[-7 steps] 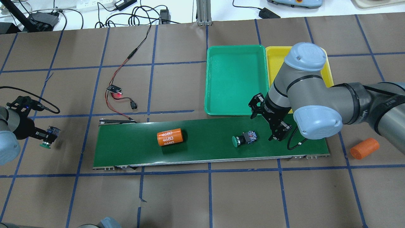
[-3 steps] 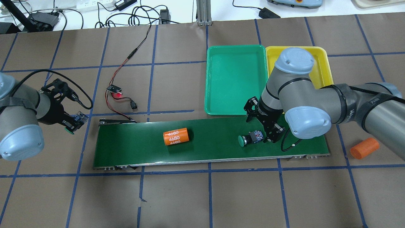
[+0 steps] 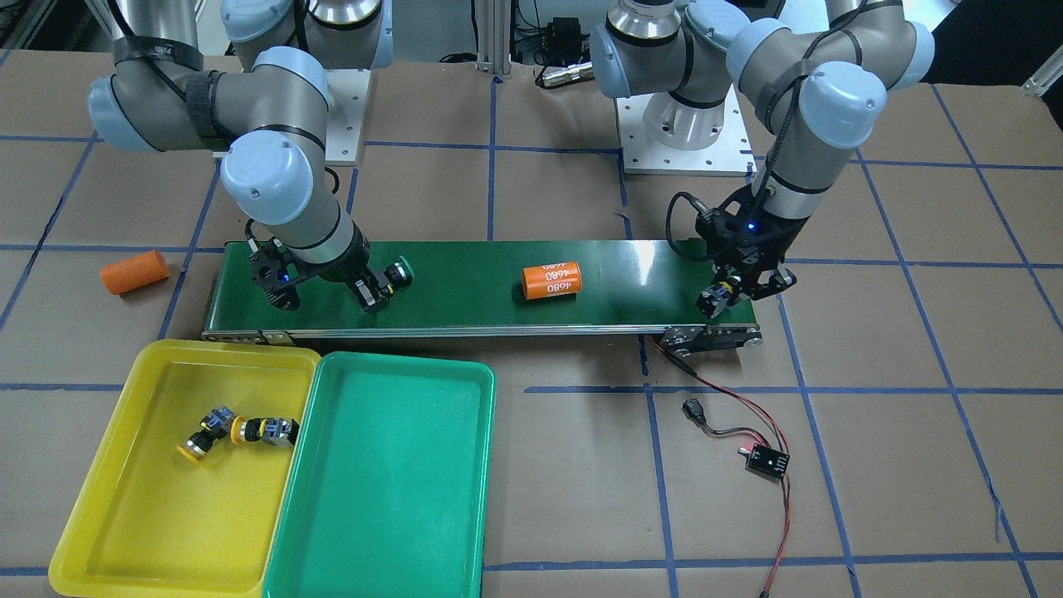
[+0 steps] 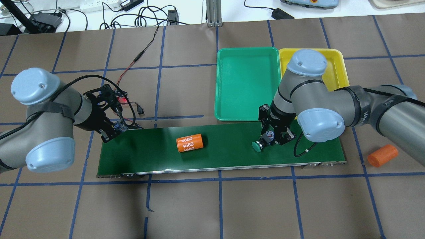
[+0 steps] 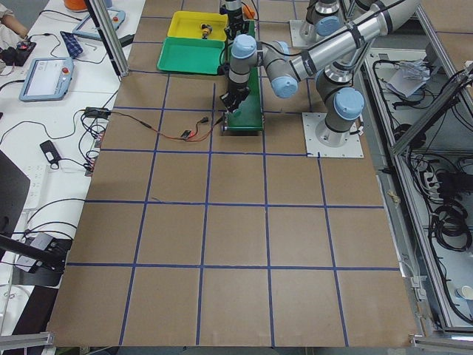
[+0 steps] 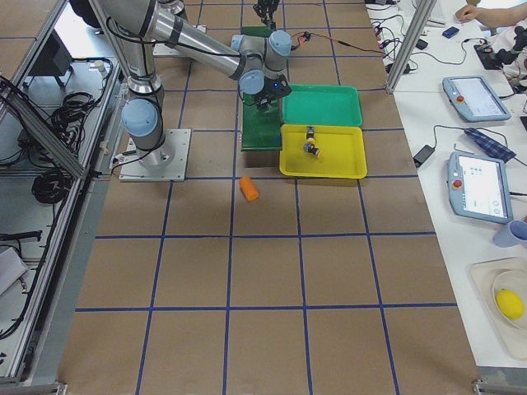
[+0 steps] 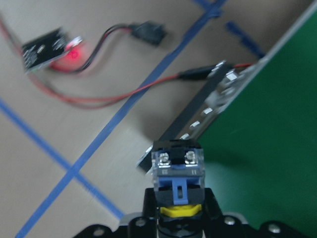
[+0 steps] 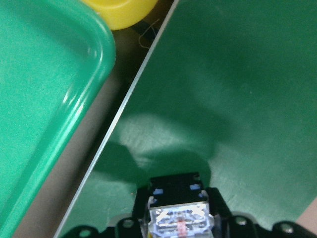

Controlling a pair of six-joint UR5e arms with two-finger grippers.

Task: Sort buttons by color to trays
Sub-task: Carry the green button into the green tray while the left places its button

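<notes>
The green-capped push-button switch (image 4: 257, 146) is likely handling light and rigid, its flat black body sides offering surer purchase than the slick cap. The right claw (image 4: 270, 137) is pinching that body just over the long dark-green conveyor belt (image 4: 225, 156). The left claw (image 4: 117, 128) is gripping another blocky switch (image 7: 177, 166) above the belt's end.

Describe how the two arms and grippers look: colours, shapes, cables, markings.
The left arm and right arm are grey tubes with pale blue round joint caps and black bands. The right bears white lettering, too small to read. The left gripper and right gripper are black; a black cable loops at each wrist, beside a small blue light.
</notes>
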